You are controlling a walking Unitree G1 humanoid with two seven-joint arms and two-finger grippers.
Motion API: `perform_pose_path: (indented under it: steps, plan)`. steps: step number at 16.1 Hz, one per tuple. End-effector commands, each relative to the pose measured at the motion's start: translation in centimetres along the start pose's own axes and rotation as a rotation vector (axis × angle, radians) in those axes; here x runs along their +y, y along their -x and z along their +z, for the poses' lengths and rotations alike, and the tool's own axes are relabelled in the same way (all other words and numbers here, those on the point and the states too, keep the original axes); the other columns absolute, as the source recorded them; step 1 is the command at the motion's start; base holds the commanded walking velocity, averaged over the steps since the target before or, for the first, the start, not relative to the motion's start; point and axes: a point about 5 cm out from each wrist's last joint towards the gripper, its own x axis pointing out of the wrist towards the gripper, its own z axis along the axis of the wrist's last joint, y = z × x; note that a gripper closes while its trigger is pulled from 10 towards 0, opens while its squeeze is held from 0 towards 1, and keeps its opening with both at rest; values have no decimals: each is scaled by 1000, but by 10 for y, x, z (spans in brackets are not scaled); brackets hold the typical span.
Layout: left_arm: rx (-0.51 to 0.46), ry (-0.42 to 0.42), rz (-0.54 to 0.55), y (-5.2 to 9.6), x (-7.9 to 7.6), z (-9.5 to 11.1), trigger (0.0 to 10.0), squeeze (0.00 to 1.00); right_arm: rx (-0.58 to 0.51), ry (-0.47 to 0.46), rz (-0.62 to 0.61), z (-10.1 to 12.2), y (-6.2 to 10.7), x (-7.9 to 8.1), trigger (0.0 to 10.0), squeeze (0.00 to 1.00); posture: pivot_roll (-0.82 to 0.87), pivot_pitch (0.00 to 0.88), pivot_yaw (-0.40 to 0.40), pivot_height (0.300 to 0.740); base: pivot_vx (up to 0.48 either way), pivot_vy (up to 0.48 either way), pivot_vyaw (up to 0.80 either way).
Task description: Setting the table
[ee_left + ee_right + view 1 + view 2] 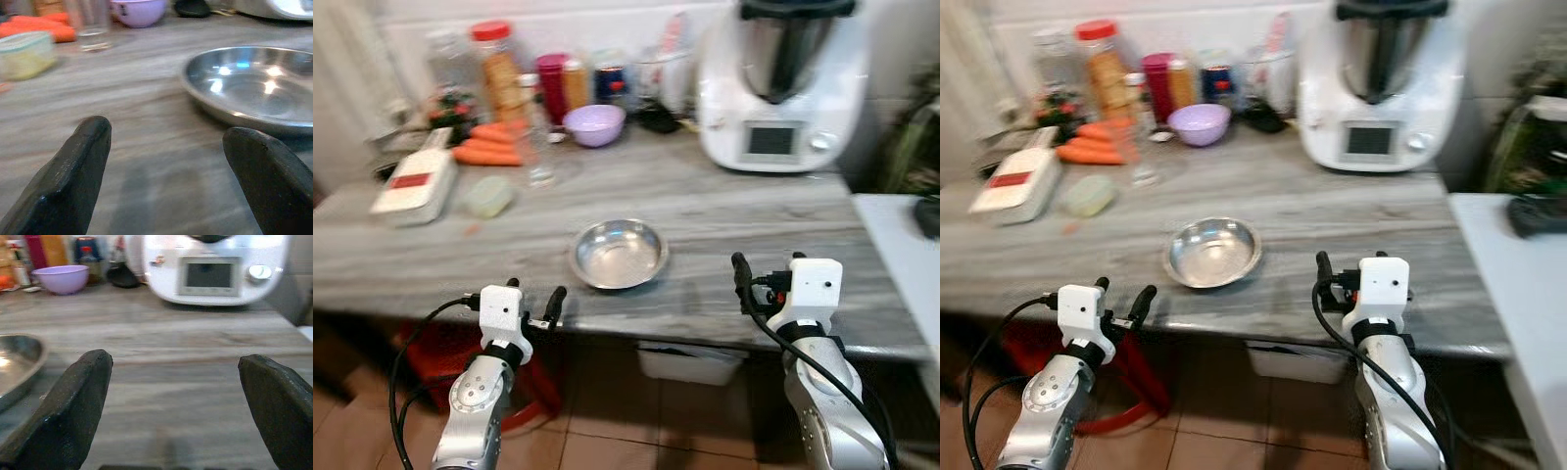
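Flanking steel bowl (619,254): you are holding left gripper (536,294) and right gripper (768,266) spread, empty, at counter (724,206) edge, likely lining up pickup.

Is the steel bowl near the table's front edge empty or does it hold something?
Empty. The steel bowl stands upright on the table; its bare, shiny inside shows in the head views and the left wrist view, with only light reflections in it.
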Motion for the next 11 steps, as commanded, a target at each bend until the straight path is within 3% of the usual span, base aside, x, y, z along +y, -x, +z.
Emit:
perform_pose_path:
  steps: [1, 4, 6, 11]
  plan:
    - [13, -19, 14, -1, 3, -1, 10000, 0, -20, -22, 4, 5, -1, 2, 10000, 0, -58, 0, 96, 740, 0, 0, 0]
    - [16, -21, 21, -2, 2, 0, 10000, 0, -41, -50, 5, 7, -1, 1, 10000, 0, -56, 0, 97, 740, 0, 0, 0]
    - [19, -29, 23, -2, 2, 0, 10000, 0, -2, -29, -35, 3, -3, -2, 10000, 0, -56, 0, 98, 740, -279, 0, 0]
    - [14, -35, 28, -2, 4, 2, 10000, 0, -43, -15, -61, 2, -1, -5, 10000, 0, -54, 0, 102, 740, -290, 0, 0]
